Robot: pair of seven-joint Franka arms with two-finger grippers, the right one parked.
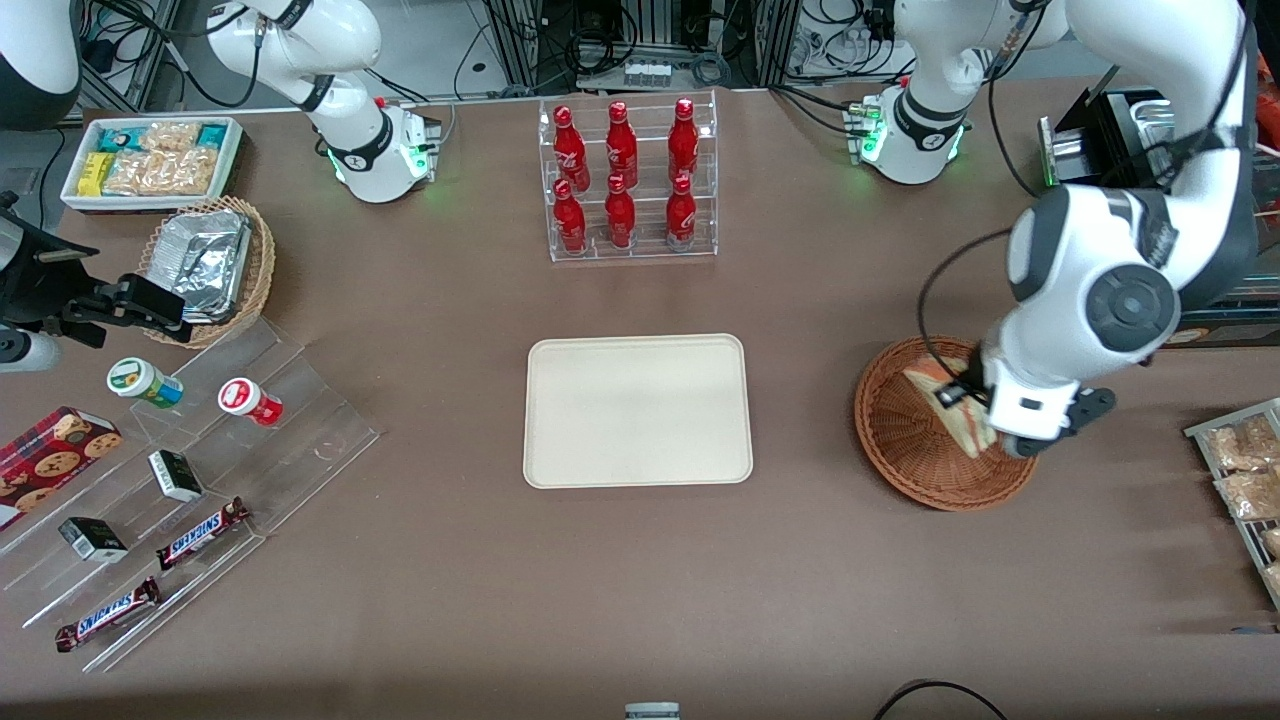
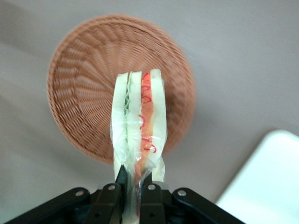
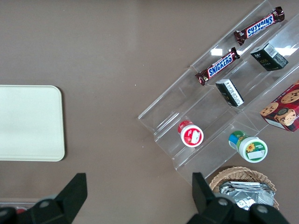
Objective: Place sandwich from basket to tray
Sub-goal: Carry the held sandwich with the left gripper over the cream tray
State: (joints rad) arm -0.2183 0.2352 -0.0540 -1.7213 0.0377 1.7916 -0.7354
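Observation:
My gripper (image 2: 134,179) is shut on the sandwich (image 2: 139,122), a plastic-wrapped wedge of pale bread with green and red-pink filling, pinched at its narrow end. It hangs above the reddish-brown wicker basket (image 2: 84,79), clear of the weave. From the front, the gripper (image 1: 985,425) and sandwich (image 1: 962,418) hover over the basket (image 1: 905,430), with the arm hiding part of both. The cream tray (image 1: 638,410) lies bare at the table's middle, and a corner of the tray (image 2: 268,186) shows in the wrist view.
A clear rack of red bottles (image 1: 627,180) stands farther from the camera than the tray. Metal trays of snacks (image 1: 1245,480) sit at the working arm's end. Toward the parked arm's end are acrylic steps with candy bars (image 1: 200,533) and a tan basket of foil containers (image 1: 210,265).

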